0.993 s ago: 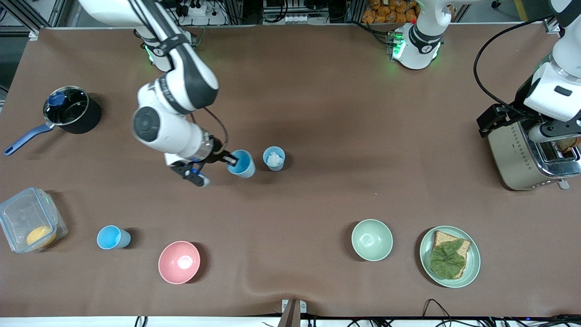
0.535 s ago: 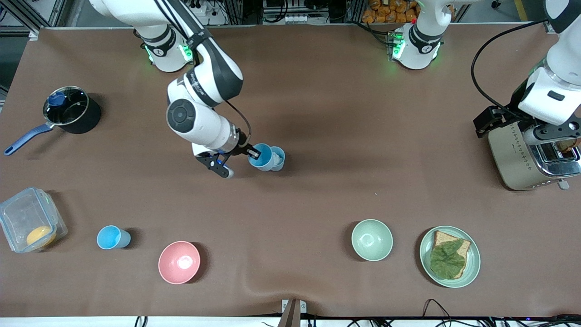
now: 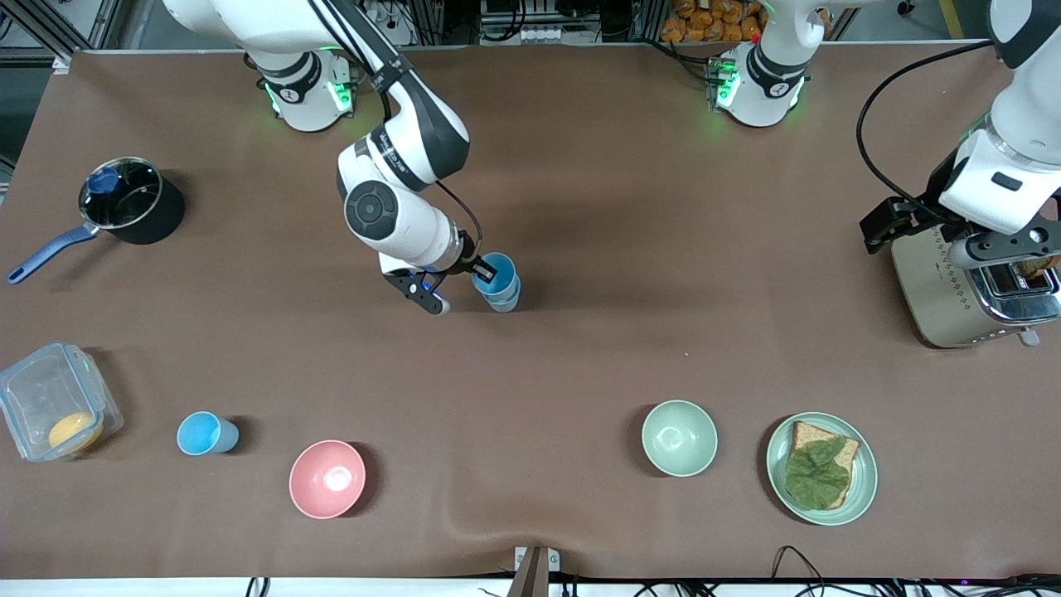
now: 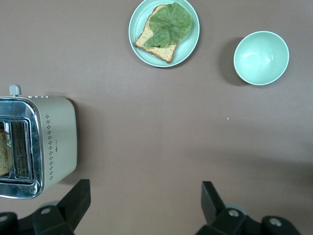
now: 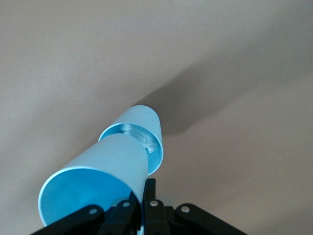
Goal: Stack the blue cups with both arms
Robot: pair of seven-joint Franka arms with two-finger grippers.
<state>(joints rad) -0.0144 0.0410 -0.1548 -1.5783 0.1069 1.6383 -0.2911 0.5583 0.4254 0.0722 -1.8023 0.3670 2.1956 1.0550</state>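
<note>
My right gripper (image 3: 483, 270) is shut on the rim of a light-blue cup (image 3: 495, 274) and holds it just over a second blue cup (image 3: 506, 298) that stands mid-table. In the right wrist view the held cup (image 5: 105, 169) sits above the standing cup (image 5: 149, 129), which has white crumpled paper (image 5: 144, 142) inside; my right gripper (image 5: 142, 196) pinches the held cup's wall. A third blue cup (image 3: 204, 434) stands upright toward the right arm's end, near the front camera. My left gripper (image 4: 145, 203) is open and empty, up in the air by the toaster (image 3: 961, 286).
A pink bowl (image 3: 327, 478) and a pale green bowl (image 3: 679, 437) sit near the front camera. A green plate (image 3: 862, 477) holds bread with lettuce. A black saucepan (image 3: 133, 203) and a clear food box (image 3: 54, 402) are at the right arm's end.
My right gripper has carried the held cup sideways toward the left arm's end, from beside the standing cup to right over it. The left arm has shifted slightly.
</note>
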